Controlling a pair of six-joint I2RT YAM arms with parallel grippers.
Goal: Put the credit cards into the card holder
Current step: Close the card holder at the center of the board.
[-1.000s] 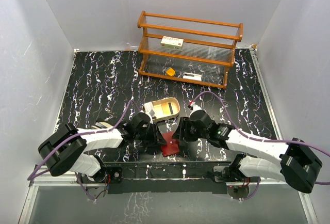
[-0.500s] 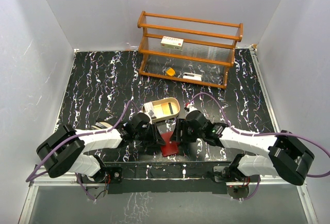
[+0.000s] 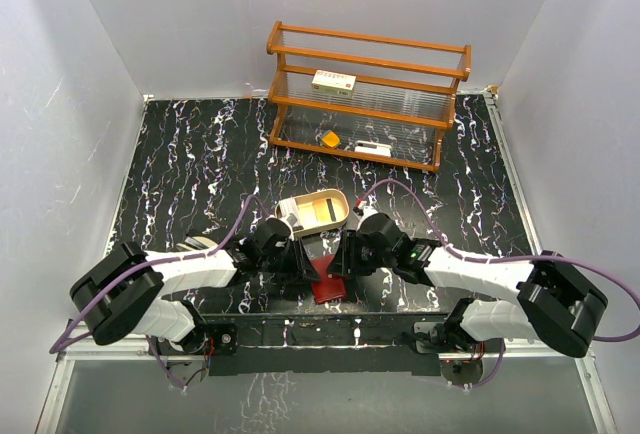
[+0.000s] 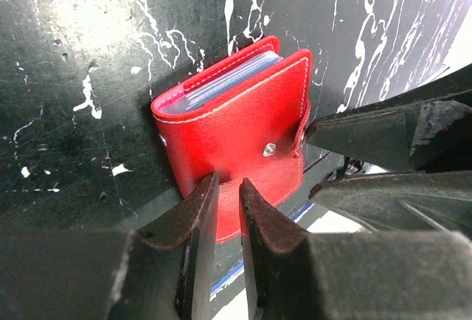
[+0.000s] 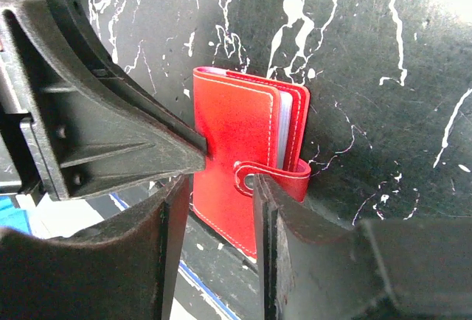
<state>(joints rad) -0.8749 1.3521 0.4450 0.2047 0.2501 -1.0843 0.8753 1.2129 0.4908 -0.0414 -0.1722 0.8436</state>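
Because the holder is snapped closed, it looks as though it must be opened before any card can go in, and both arms meet over it at the near edge of the table. To steady it, the left gripper is almost closed and rests against the face of the red cover. Facing it, the right gripper stands half open astride the strap with its metal snap; no firm hold on it shows, and I judge it is placed there to pull the snap free. Clear pockets peep out at the holder's far side. Just beyond, the cards, a yellow one plainest, wait in the tray, none yet in the holder. Far back, the rack carries a white box and an orange wedge, well apart from the work
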